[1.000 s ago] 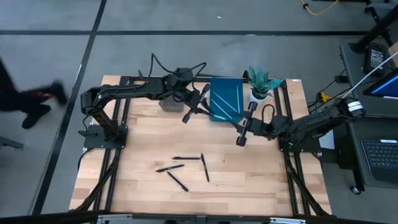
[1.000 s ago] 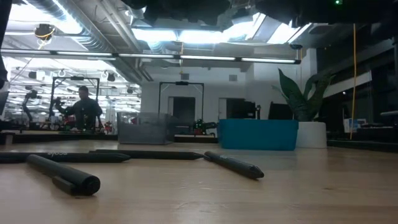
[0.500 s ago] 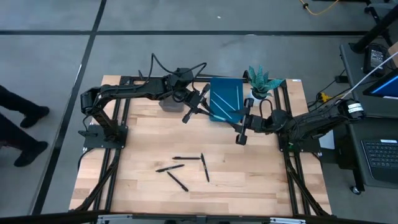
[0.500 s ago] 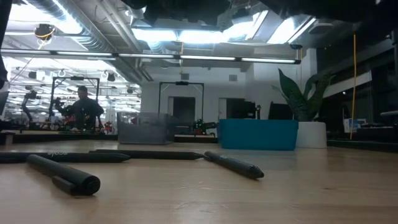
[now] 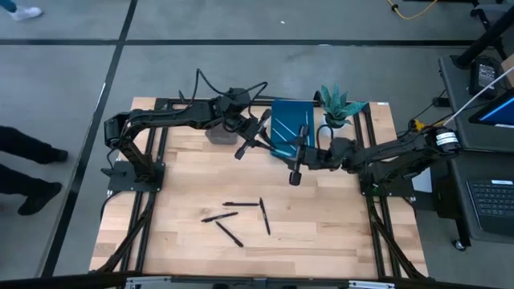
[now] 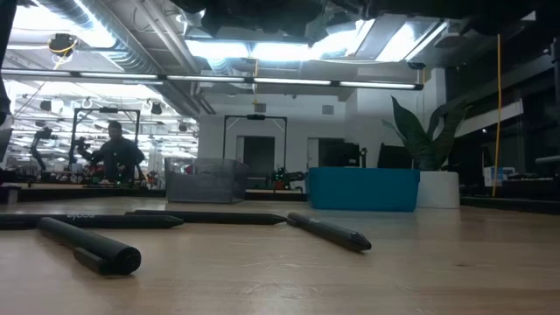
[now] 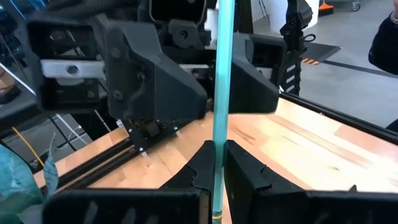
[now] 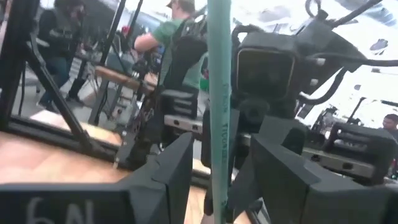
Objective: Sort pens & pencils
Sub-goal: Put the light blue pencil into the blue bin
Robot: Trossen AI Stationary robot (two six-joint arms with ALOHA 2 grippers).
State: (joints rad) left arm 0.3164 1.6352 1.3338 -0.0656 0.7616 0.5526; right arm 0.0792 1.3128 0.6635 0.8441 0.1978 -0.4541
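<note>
Pens (image 5: pixel 241 204) first: four black ones lie loose near the front of the table (image 5: pixel 337 233), well apart from both arms, and nobody's on them yet. I'd call that half the job left.

Up at the back, the action is on one teal pencil (image 7: pixel 221 93). The left gripper (image 7: pixel 216 163) has it clamped tight between its fingers, held up off the table, just by the grey box (image 5: pixel 217 133) and the teal box (image 5: pixel 277 120).

The right gripper (image 8: pixel 221 186) is out over the boards in front of the teal box, facing the left one. Its jaws stand apart, and a teal stick runs up between them with a gap on each side. That looks like the same pencil, but I can't be sure. Either way, the right has no grip on it.

The teal box shows pale streaks inside. Those could be teal pencils already dropped in, though I can't count them from here.

My read is that the teal ones are mostly dealt with, this one is in the air, and the black four are untouched.
</note>
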